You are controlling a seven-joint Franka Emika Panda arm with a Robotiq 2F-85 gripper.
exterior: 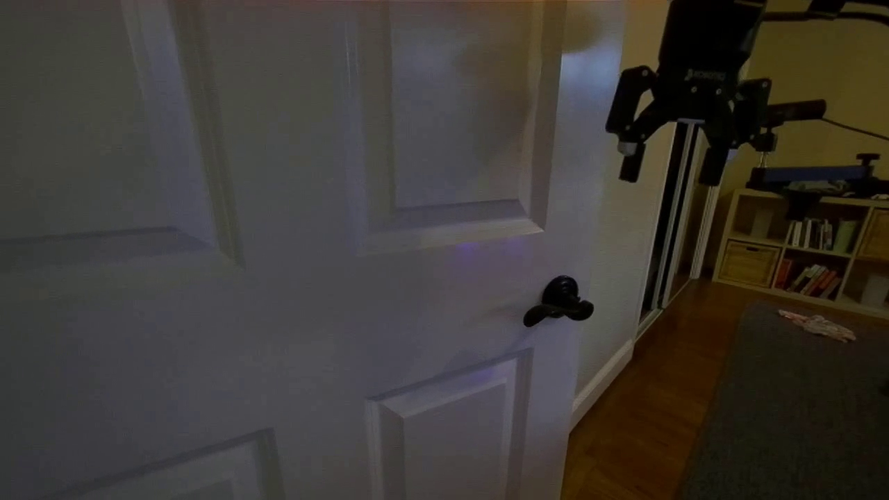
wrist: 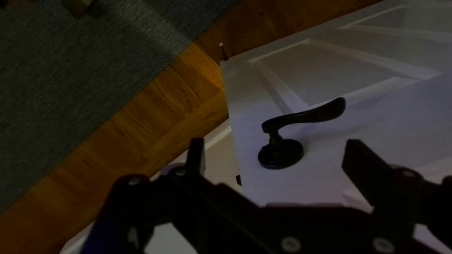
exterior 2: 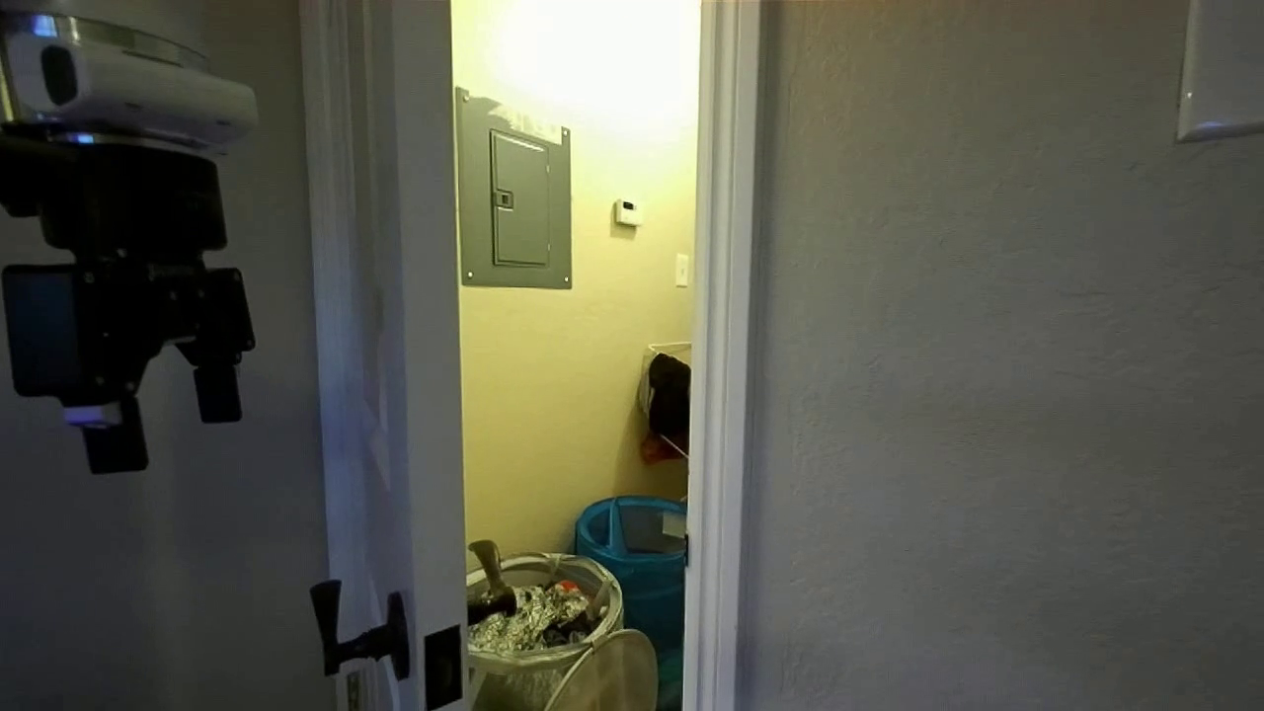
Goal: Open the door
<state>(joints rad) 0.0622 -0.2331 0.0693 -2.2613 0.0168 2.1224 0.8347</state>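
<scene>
The white panelled door [exterior: 298, 292] fills much of an exterior view. It stands partly open: in an exterior view a gap shows between the door's edge [exterior 2: 427, 296] and the frame. The dark lever handle [exterior: 559, 302] sits near the door's free edge; it also shows in an exterior view [exterior 2: 360, 637] and in the wrist view [wrist: 307, 116]. My gripper [exterior: 671, 171] is open and empty, pointing down, higher than the handle and apart from it. It also shows in an exterior view [exterior 2: 168, 425]. In the wrist view the handle lies beyond and between the open fingers [wrist: 275, 148].
The white door frame [exterior 2: 726, 296] and a plain wall [exterior 2: 987, 395] stand beside the gap. Behind the door are a white laundry basket [exterior 2: 543, 652] and a blue one [exterior 2: 632, 568]. A grey rug [exterior: 792, 403] and a low shelf [exterior: 746, 239] lie farther off.
</scene>
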